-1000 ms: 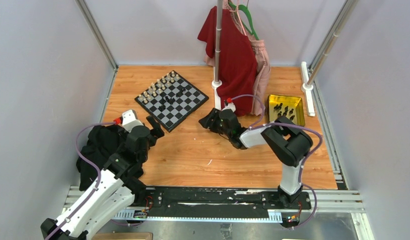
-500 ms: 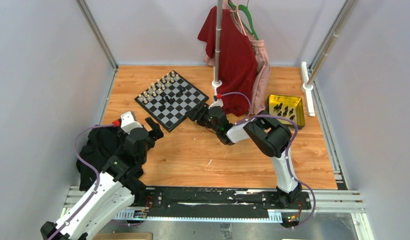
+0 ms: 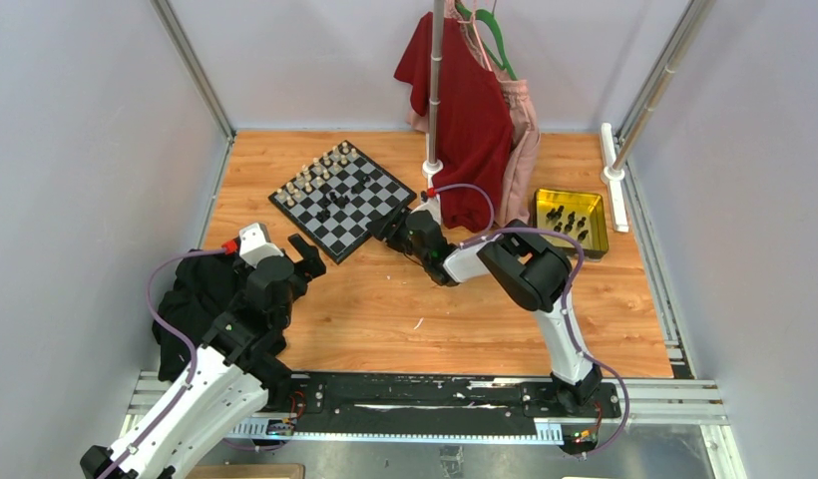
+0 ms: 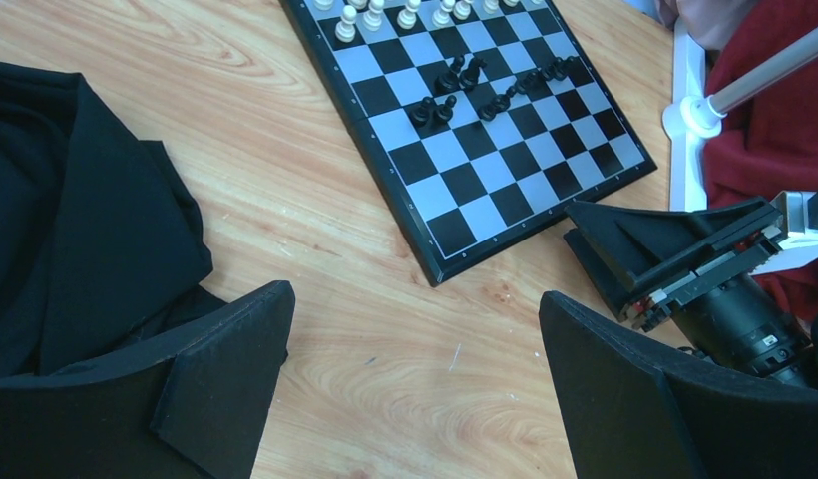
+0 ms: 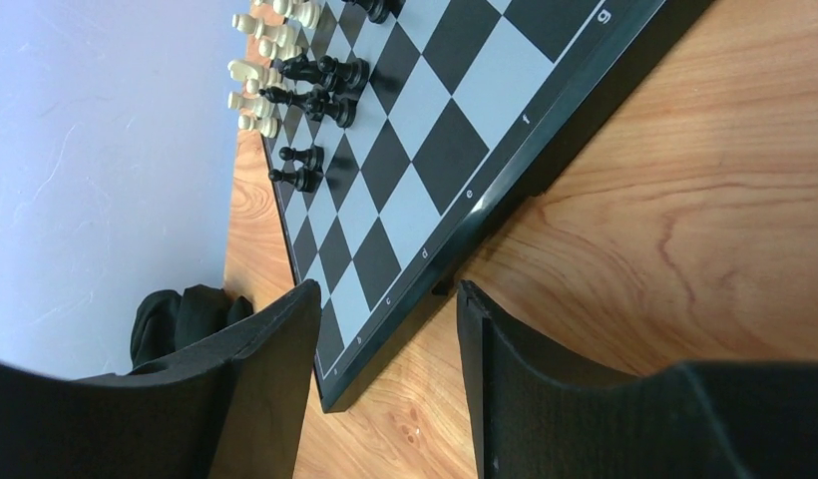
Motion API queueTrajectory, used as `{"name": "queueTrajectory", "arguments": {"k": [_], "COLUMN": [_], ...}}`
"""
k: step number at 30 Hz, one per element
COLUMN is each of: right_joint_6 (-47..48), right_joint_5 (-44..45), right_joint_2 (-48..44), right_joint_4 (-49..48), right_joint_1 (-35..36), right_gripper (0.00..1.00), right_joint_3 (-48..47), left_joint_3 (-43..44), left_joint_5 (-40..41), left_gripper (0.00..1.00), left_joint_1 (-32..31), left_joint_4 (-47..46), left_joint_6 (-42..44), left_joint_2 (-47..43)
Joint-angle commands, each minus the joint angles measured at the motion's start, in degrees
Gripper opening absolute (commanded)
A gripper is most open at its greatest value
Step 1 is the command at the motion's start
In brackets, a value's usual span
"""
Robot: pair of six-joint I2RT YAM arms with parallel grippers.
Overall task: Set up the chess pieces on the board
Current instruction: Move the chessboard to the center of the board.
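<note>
The chessboard [image 3: 357,222] lies turned like a diamond at the table's back left. Cream pieces [image 3: 320,168] line its far-left edge, and several black pieces [image 3: 335,200] stand near its middle. More black pieces [image 3: 565,218] lie in the yellow tray [image 3: 597,238]. My right gripper [image 3: 385,228] is open and empty, low at the board's right edge. In the right wrist view [image 5: 385,299] its jaws straddle the board's rim [image 5: 425,267]. My left gripper [image 3: 307,254] is open and empty just off the board's near corner. In the left wrist view [image 4: 415,299] it hangs over bare wood.
A black cloth [image 3: 196,299] lies bunched at the near left beside the left arm. A white stand pole [image 3: 435,100] with a red garment [image 3: 475,120] rises just right of the board. The grey side walls close in on both sides.
My right gripper has moved a short way left to the board's right edge. The left arm has shifted only slightly.
</note>
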State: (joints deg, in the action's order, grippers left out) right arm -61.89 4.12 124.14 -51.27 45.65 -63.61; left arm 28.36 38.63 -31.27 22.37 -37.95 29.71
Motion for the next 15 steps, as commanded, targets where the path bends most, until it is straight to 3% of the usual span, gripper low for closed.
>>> {"name": "queueTrajectory", "arguments": {"k": [1, 15], "right_joint_6": [-1.0, -2.8], "right_joint_5": [3.7, 5.1], "right_joint_2": [1.2, 4.8], "right_joint_4": [2.6, 5.7], "right_joint_1": [1.0, 1.5], "right_gripper": [0.56, 0.54], "right_joint_3": [-2.2, -6.3], "left_joint_3": [0.2, 0.0], "left_joint_5": [0.3, 0.3], "left_gripper": [1.00, 1.00], "left_joint_1": [-0.4, -0.4], "left_joint_4": [-1.8, -1.9], "left_joint_6": [-0.1, 0.5], "left_joint_2": [-0.7, -1.9]}}
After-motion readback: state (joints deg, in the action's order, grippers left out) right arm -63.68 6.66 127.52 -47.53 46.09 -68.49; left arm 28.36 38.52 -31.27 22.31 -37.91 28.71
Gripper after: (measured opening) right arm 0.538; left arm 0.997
